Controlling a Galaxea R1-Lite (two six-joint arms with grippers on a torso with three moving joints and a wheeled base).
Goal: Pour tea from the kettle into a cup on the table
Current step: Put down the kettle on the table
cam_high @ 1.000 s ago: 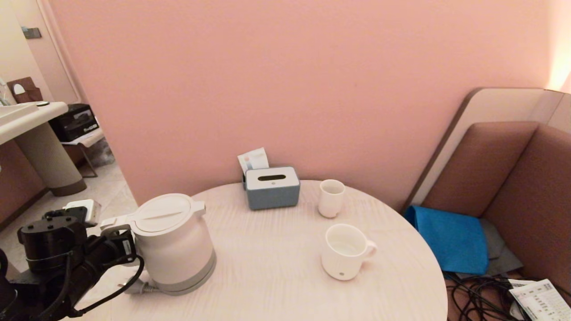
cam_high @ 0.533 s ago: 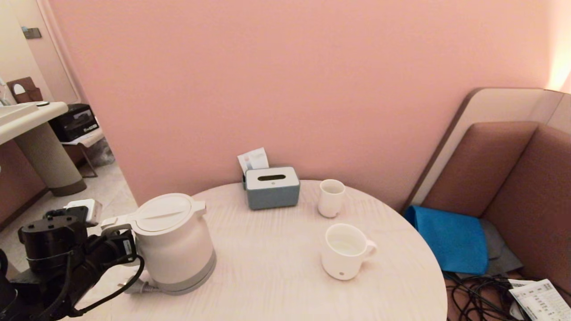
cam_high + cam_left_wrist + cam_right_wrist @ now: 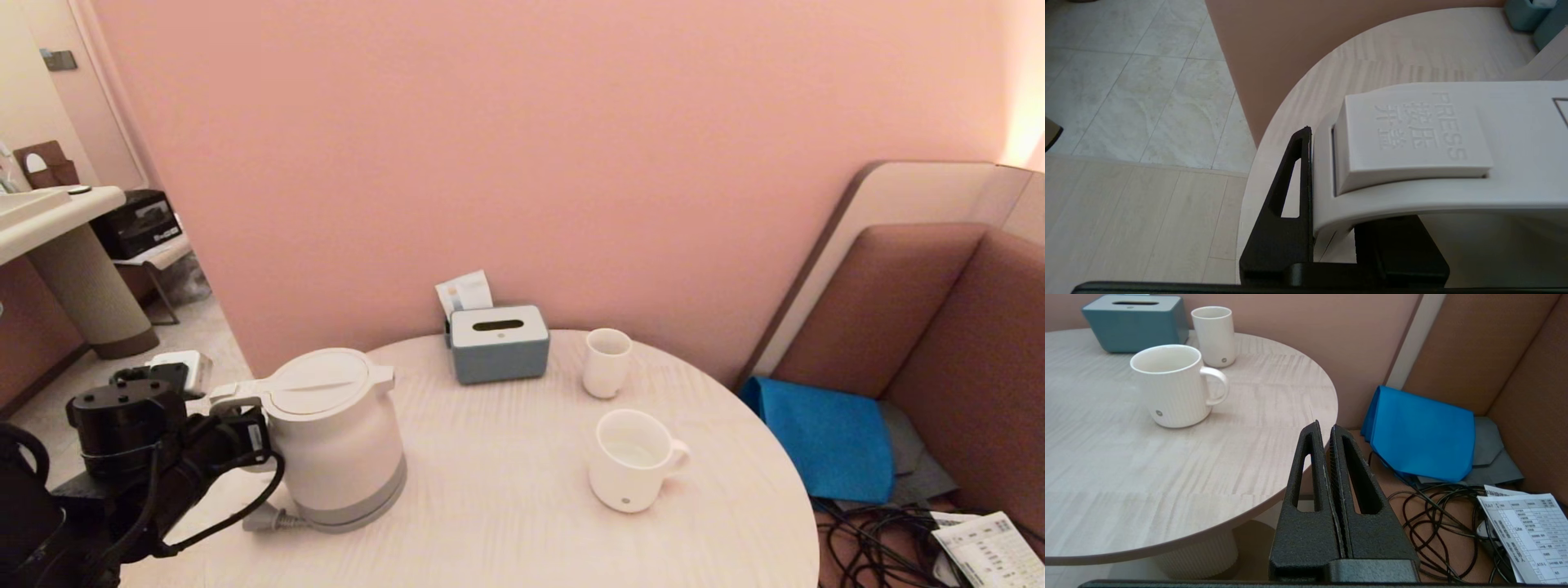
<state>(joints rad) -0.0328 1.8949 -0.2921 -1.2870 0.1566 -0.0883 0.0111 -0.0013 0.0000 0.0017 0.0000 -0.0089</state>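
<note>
The white kettle stands upright at the left side of the round table, its plug and cord trailing at its foot. My left gripper is shut on the kettle's loop handle; in the left wrist view the left gripper clamps the handle just behind the PRESS lid button, with one finger flat against its side. The ribbed white cup sits right of centre, handle to the right, well apart from the kettle. In the right wrist view the cup is visible, and my right gripper hangs shut and empty beside the table's right edge.
A smaller handleless white cup stands behind the mug, and a blue-grey tissue box sits at the back by the pink wall. To the right are a padded bench, a blue cloth, tangled cables and a printed sheet.
The left arm and the kettle have shifted to the right, toward the table's middle, and slightly up. The cups and the right gripper have not moved.
</note>
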